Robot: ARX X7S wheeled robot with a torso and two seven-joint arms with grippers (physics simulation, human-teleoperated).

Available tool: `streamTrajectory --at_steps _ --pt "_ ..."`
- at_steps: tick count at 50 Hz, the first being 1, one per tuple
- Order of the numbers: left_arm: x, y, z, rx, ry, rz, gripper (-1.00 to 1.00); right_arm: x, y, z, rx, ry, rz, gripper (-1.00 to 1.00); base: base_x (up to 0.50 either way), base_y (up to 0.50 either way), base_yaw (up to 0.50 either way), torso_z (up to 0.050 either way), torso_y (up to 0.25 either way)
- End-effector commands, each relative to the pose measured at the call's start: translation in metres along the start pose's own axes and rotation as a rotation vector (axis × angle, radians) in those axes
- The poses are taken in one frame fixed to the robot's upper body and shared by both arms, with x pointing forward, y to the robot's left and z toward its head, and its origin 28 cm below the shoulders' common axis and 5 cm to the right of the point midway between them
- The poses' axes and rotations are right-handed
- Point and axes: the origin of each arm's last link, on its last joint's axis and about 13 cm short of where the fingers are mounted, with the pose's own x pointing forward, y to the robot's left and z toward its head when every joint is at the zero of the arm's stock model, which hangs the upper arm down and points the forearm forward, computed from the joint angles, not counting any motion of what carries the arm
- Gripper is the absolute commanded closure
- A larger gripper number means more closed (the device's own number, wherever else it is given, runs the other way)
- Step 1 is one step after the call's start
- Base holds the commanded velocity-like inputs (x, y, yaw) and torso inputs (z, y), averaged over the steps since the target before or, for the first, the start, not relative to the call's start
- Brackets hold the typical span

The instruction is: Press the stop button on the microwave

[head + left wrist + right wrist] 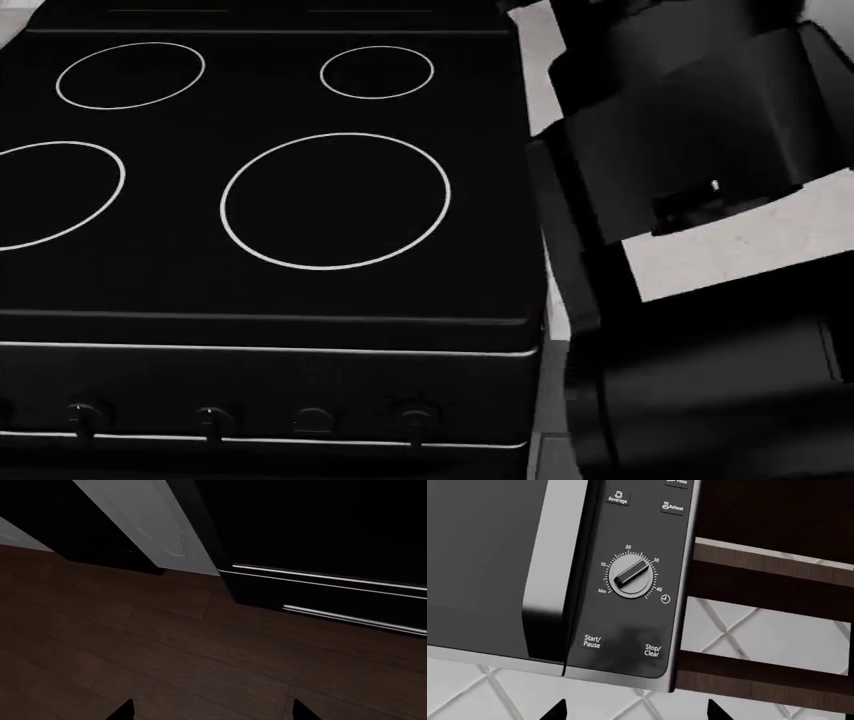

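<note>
In the right wrist view the microwave point(507, 570) fills the left part, with its dark control panel point(634, 595). The panel has a timer dial point(631, 576), a Start/Pause button point(592, 641) and the Stop/Clear button point(652, 650) at its lower right corner. My right gripper point(636, 711) is open and empty; only its two dark fingertips show, spread apart, a short way in front of and below the panel. My left gripper point(212, 712) is open and empty, hanging over a dark wooden floor point(133, 655). The microwave does not show in the head view.
The head view shows a black stove point(267, 200) with ring burners and a row of knobs point(214, 418), and my dark right arm point(694, 180) raised at the right. White tiled wall point(747, 635) and dark wooden shelves point(767, 565) lie beside the microwave.
</note>
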Motion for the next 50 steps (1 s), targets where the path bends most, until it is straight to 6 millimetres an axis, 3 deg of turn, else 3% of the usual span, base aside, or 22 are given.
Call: streamTrajectory --at_steps 1,16,27,40,50 --pt "0.0 0.0 0.0 0.0 0.0 0.0 -1.0 0.009 -0.014 0.01 -0.005 0.001 -0.073 -1.0 0.0 0.0 0.0 0.05 0.072" --pt "0.0 0.0 0.0 0.0 0.0 0.0 -1.0 0.009 -0.016 0.019 0.0 -0.007 -0.08 -1.0 0.0 0.0 0.0 0.048 0.069" --pt "0.0 0.0 0.0 0.0 0.0 0.0 -1.0 0.009 -0.012 0.022 0.004 -0.032 -0.045 -1.0 0.0 0.0 0.0 0.001 0.0" --pt "0.0 0.0 0.0 0.0 0.0 0.0 -1.0 0.009 -0.009 0.021 0.031 -0.051 -0.035 -1.0 0.33 -0.01 0.0 0.0 0.0" --pt "0.0 0.0 0.0 0.0 0.0 0.0 -1.0 0.008 -0.005 0.035 0.032 -0.127 -0.053 -1.0 0.05 0.0 0.0 0.0 0.0"
